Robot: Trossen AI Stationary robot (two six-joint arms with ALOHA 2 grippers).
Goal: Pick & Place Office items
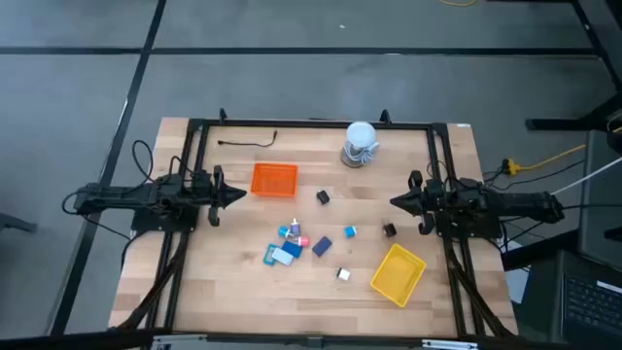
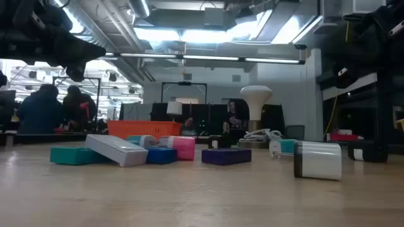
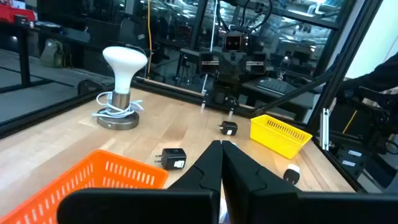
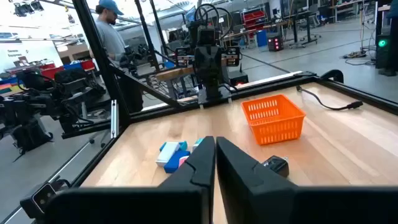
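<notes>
The office items (image 1: 303, 243) lie loose in the middle of the table, between the two arms. The left gripper (image 1: 236, 195) and the right gripper (image 1: 397, 201) are both shut and hold nothing. The blue pieces sit nearer the left gripper

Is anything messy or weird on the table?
Yes. The small office items lie scattered mid-table, outside both trays. The yellow tray sits crooked near the front, while the orange tray sits square. Nothing looks broken.
</notes>
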